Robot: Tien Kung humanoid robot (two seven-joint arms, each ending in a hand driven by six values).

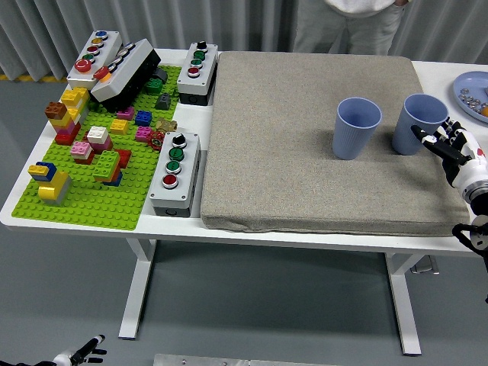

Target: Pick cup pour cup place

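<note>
Low at the bottom left edge, well below the white table [320, 236], the left hand [80, 354] hangs with fingers loosely spread, holding nothing. Farther right, two pale blue ribbed plastic cups stand upright on the grey fabric mat [282, 152]: one [356, 127] well left of the right hand, the other [418, 123] just at its fingertips. The right hand [446, 143] has its fingers spread apart beside that nearer cup, not closed around it.
</note>
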